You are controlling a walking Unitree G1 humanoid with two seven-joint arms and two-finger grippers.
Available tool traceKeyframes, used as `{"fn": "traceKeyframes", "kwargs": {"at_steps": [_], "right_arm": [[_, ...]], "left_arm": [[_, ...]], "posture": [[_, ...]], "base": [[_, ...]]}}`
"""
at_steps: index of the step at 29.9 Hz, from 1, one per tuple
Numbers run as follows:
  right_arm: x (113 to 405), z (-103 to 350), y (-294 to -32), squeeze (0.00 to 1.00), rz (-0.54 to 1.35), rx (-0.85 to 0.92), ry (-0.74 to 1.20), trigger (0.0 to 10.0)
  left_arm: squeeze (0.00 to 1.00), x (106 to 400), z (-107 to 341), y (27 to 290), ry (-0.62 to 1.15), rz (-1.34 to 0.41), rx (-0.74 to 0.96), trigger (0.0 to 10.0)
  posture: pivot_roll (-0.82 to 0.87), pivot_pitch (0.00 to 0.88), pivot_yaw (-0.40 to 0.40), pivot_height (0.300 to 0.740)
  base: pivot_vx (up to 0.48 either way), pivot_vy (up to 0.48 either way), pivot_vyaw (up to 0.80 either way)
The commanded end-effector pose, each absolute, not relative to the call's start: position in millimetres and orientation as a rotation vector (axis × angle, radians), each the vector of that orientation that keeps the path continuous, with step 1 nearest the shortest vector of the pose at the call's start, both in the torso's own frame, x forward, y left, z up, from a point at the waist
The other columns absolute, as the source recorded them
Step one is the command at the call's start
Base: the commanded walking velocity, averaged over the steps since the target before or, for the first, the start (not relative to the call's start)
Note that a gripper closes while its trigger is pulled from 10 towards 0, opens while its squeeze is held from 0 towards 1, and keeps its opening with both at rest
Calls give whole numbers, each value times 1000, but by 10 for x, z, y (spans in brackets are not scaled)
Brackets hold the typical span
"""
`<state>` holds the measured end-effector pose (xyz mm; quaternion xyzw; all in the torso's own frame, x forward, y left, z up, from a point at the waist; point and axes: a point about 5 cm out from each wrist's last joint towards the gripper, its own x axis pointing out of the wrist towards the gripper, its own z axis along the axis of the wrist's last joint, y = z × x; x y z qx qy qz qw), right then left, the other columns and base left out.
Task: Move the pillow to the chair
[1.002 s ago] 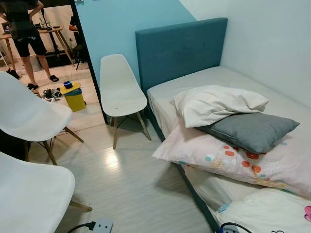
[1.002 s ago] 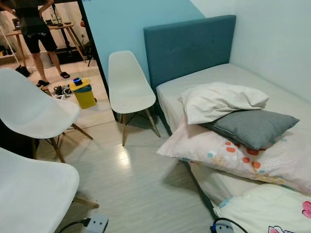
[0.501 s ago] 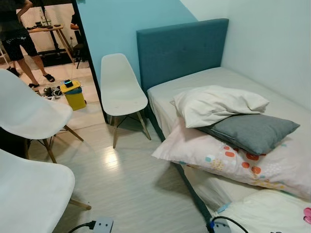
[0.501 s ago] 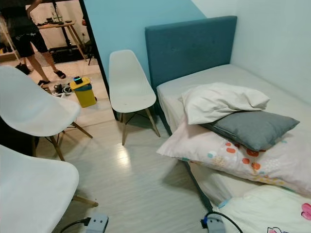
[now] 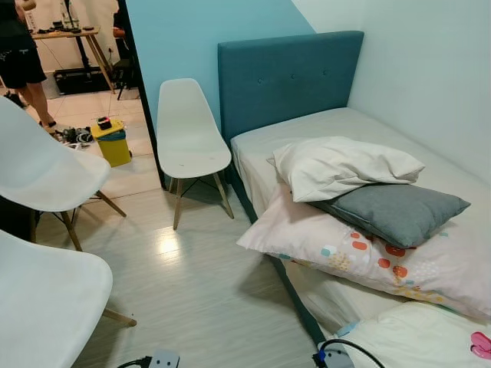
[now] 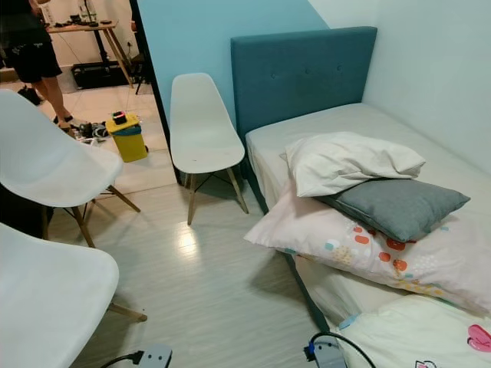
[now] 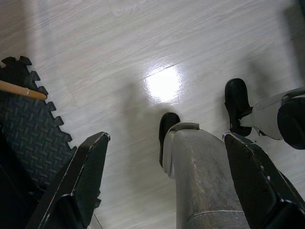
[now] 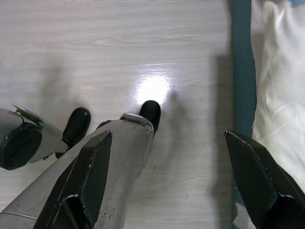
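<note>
Three pillows are stacked on the bed [image 5: 307, 130]. A white pillow [image 5: 337, 165] lies on top, a grey pillow [image 5: 393, 211] beside it, and a large pink patterned pillow [image 5: 337, 244] underneath, overhanging the bed's side. A white shell chair [image 5: 189, 138] with wooden legs stands by the teal headboard [image 5: 288, 77]. Both arms hang down. My left gripper [image 7: 166, 138] is open over the wood floor, and my right gripper [image 8: 167, 136] is open over the floor beside the bed frame. Nothing is held in either.
Two more white chairs [image 5: 38, 172] [image 5: 46, 299] stand at the left. A yellow bin [image 5: 113, 146] sits in the doorway, where a person [image 5: 19, 54] stands by a desk. The grey cabled parts at the bottom edge are my own arms. Another pillow [image 5: 422, 341] lies at the bottom right.
The whole picture has shifted slightly, so the camera moved. The person in the doorway has stepped to the left. The pillows and chairs stay where they were.
</note>
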<state>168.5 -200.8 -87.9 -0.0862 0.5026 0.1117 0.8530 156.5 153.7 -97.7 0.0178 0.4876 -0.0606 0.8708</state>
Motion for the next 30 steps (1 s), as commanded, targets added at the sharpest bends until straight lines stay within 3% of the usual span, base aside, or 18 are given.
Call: {"fn": "traceKeyframes", "kwargs": {"at_steps": [1, 30], "right_arm": [[1710, -874, -1962, 0, 264, -195, 1050, 10000], [1634, -906, -1969, 0, 270, -192, 1079, 10000]], "left_arm": [[0, 1569, -974, 1592, 1022, -111, 36, 10000], [0, 1530, -991, 1520, 1037, -160, 19, 10000]], "posture": [[46, 0, -27, 740], [27, 0, -11, 740]], "base": [[0, 0, 0], [0, 0, 0]]}}
